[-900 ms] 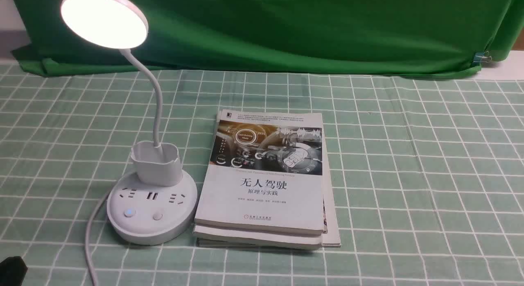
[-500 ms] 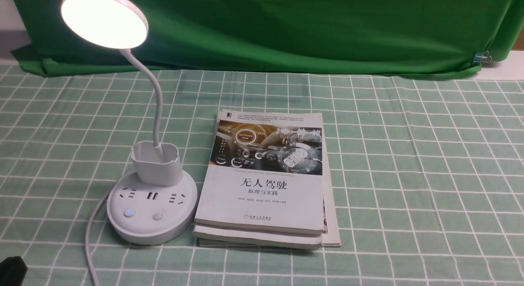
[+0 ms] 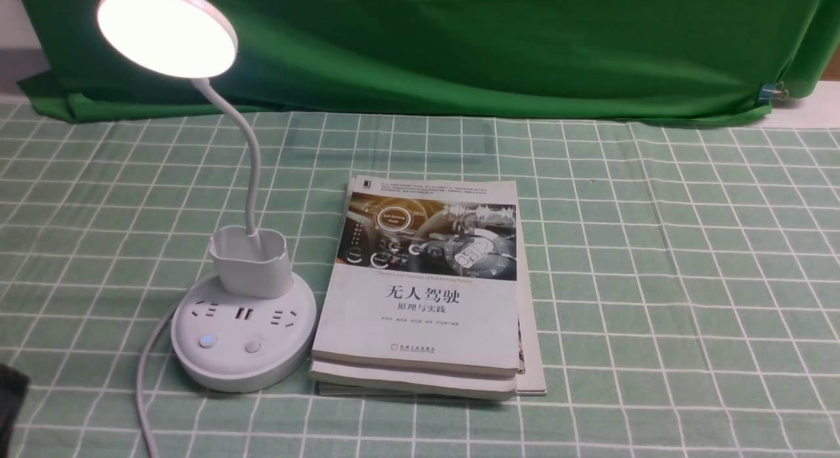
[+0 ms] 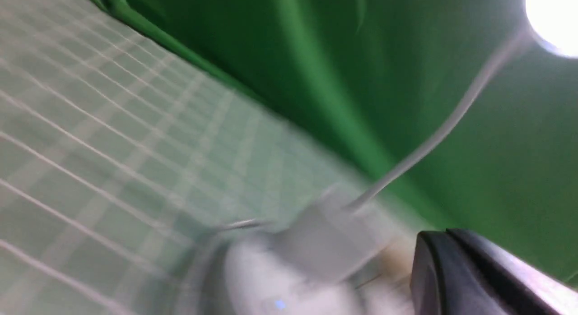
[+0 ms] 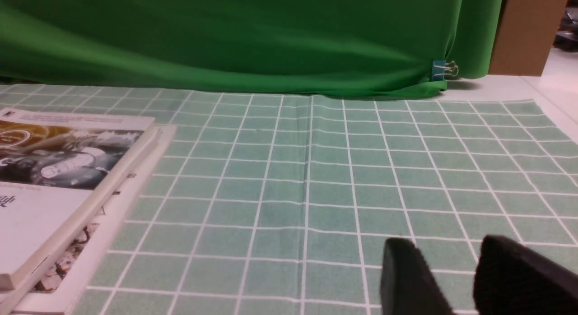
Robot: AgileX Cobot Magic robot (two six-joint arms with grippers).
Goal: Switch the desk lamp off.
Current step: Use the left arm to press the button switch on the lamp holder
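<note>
The white desk lamp [image 3: 243,340] stands at the left of the table, with its disc head [image 3: 167,30] lit. Its round base has sockets, a blue-lit button [image 3: 207,340] and a plain button [image 3: 252,346]. The cup holder [image 3: 250,261] sits behind them. My left gripper [image 3: 10,399] only shows as a dark tip at the front left edge, well left of the base. In the blurred left wrist view its fingers [image 4: 445,236] are pressed together, with the lamp base [image 4: 280,283] ahead of them. My right gripper [image 5: 447,247] is open and empty, well above the cloth.
Stacked books [image 3: 426,294] lie right beside the lamp base. The lamp's white cord [image 3: 141,379] runs off the front edge. A green backdrop [image 3: 459,44] hangs at the back. The checked tablecloth [image 3: 689,281] covers the table.
My left gripper tip has shifted up and to the left at the front view's bottom left corner. The lamp stays lit, and the books have not moved.
</note>
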